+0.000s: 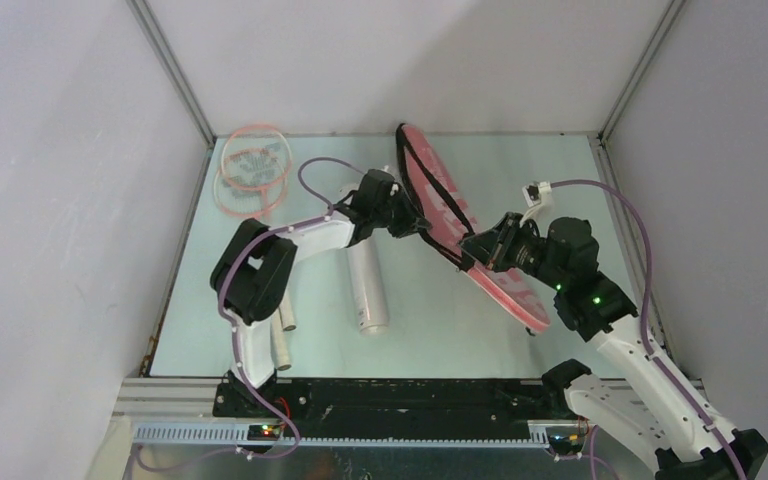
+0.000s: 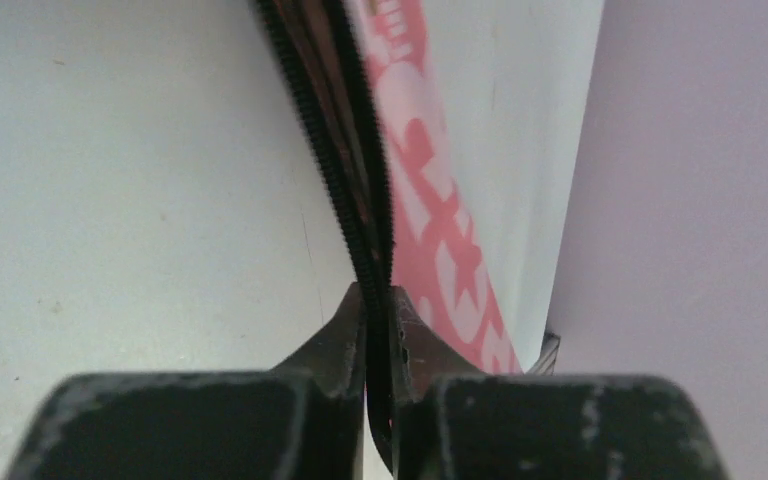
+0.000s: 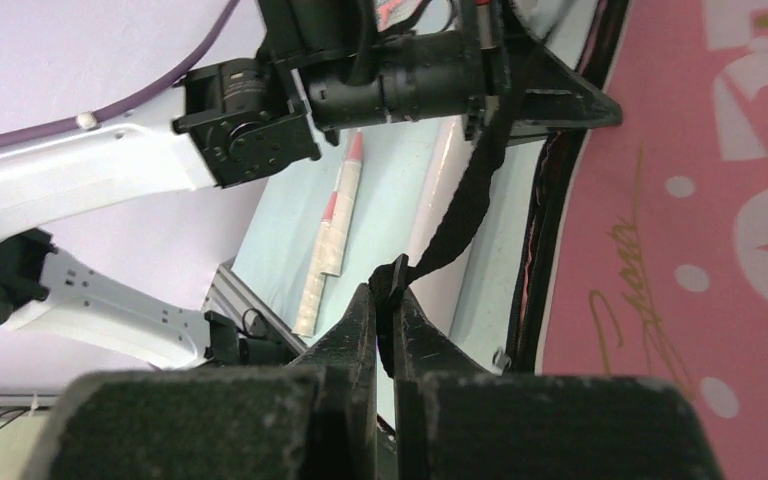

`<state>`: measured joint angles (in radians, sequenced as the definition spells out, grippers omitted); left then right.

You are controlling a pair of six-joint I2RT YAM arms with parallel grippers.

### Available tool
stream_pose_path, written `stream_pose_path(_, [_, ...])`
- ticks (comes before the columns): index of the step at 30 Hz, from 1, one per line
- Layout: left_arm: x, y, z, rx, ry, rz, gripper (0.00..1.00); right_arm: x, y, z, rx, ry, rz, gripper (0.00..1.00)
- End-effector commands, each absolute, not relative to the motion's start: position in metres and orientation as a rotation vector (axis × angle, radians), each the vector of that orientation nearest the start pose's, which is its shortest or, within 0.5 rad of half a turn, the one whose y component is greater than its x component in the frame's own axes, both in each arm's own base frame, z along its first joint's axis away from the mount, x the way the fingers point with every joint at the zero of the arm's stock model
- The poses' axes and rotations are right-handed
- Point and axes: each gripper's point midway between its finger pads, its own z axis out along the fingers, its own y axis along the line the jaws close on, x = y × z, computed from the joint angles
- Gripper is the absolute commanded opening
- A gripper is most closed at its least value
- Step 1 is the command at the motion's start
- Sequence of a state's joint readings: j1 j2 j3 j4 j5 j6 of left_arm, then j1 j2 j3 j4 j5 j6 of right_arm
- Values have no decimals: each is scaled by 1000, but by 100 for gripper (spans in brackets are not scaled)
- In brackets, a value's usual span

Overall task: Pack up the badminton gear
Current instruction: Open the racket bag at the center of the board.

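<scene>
Right claw (image 3: 385, 292) pinching strap (image 3: 463, 205); left claw (image 2: 376, 297) pinching bag (image 2: 432, 225)

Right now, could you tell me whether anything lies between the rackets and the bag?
Yes: the white tube lies on the table between the rackets and the bag, and the left arm stretches across that gap.
</scene>
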<state>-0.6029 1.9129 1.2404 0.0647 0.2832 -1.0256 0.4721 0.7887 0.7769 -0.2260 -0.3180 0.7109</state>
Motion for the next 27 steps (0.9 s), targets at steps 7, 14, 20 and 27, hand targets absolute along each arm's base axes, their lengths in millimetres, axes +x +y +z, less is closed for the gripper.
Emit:
stream_pose_path(7, [448,-353,257,349,1937,-822,0,211,177,288,-32,1884,1030,29])
stream_pose_path(14, [397,-349,365,852,1584,-647,0,232,111,320,162,1817,723,79])
stream_pose_path(20, [333,-363,359,1113,1513,-412,0,260,115,368,166,1699,748,83])
stream_pose_path(27, [318,-379,348,1138,1583,-345,0,300,129,381,218,1678,775,84])
